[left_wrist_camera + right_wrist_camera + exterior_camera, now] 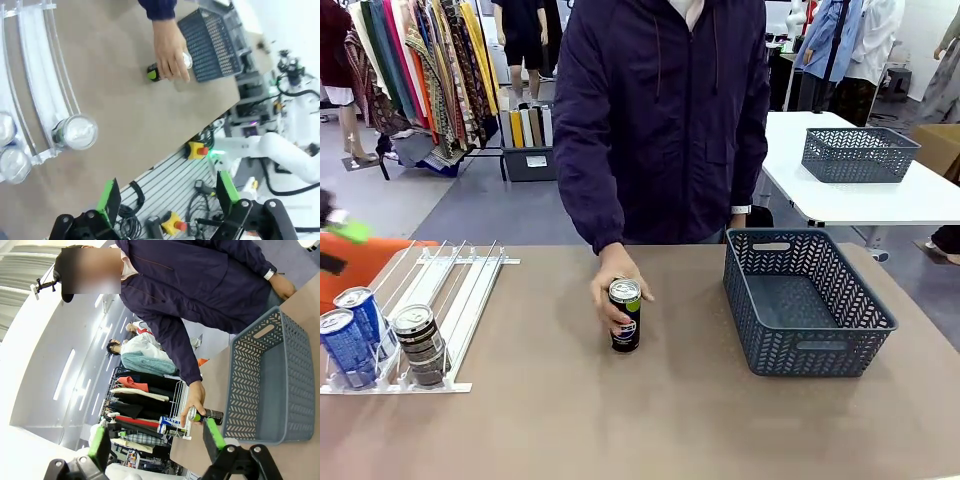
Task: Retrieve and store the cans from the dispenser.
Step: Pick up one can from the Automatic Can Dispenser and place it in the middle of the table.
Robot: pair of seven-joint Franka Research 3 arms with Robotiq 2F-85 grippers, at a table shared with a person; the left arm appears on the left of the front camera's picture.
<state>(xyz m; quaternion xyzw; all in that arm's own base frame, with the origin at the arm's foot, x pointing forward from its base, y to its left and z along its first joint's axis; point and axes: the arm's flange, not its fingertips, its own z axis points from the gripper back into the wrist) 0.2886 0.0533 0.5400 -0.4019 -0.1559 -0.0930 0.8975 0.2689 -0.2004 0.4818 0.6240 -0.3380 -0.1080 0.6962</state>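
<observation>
The white dispenser (460, 300) lies at the table's left and holds two blue cans (348, 345) and a dark can (420, 345) at its front stop bar. A person's hand grips a black Pepsi can (625, 318) with a green rim, standing upright at the table's middle. My left gripper (167, 195) hangs open and empty high over the near table edge, looking down on the dispenser (37, 95) and the held can (153, 73). The right gripper (156, 437) is also open and empty, well away from that can (212, 415).
A dark grey mesh basket (807, 345) stands on the table's right, with nothing in it. A second basket (858, 155) sits on a white table behind. The person stands at the far edge. An orange object (365, 262) lies beyond the dispenser's left.
</observation>
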